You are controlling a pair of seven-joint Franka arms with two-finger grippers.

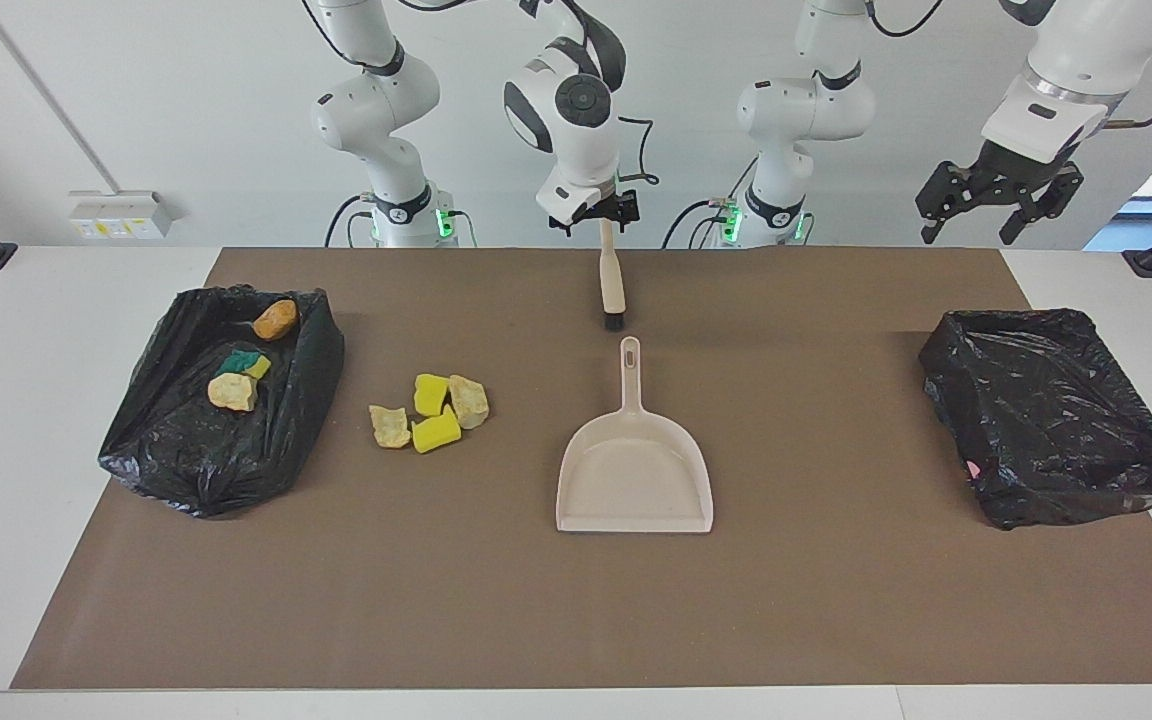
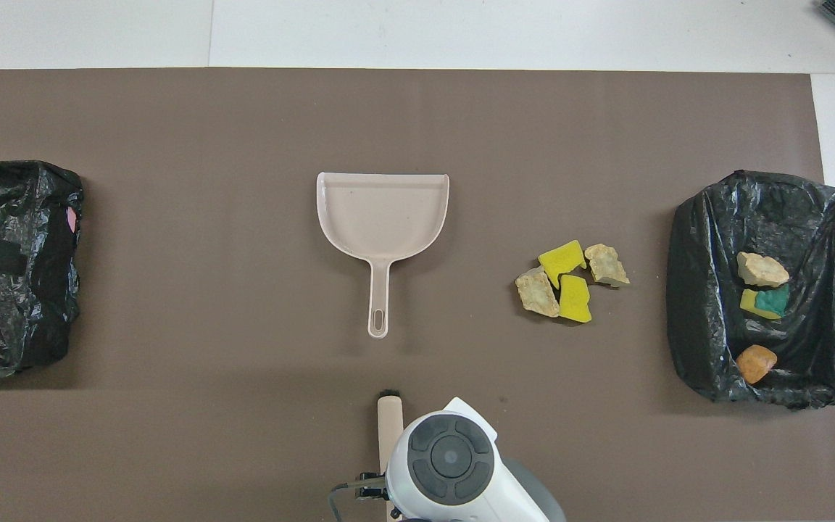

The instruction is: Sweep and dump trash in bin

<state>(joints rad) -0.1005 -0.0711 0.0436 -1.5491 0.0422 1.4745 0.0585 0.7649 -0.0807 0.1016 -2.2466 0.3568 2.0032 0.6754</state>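
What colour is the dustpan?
The dustpan is pale beige all over, with no pattern; the overhead view shows it best.

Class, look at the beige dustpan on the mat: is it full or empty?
Empty. The dustpan shows only its bare tray, while four scraps lie beside it on the mat.

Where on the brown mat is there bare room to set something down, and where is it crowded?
Bare mat lies between the dustpan and the empty black bin at the left arm's end, and along the mat's edge farthest from the robots. It is crowded between the dustpan and the bin holding scraps, where four loose scraps sit.
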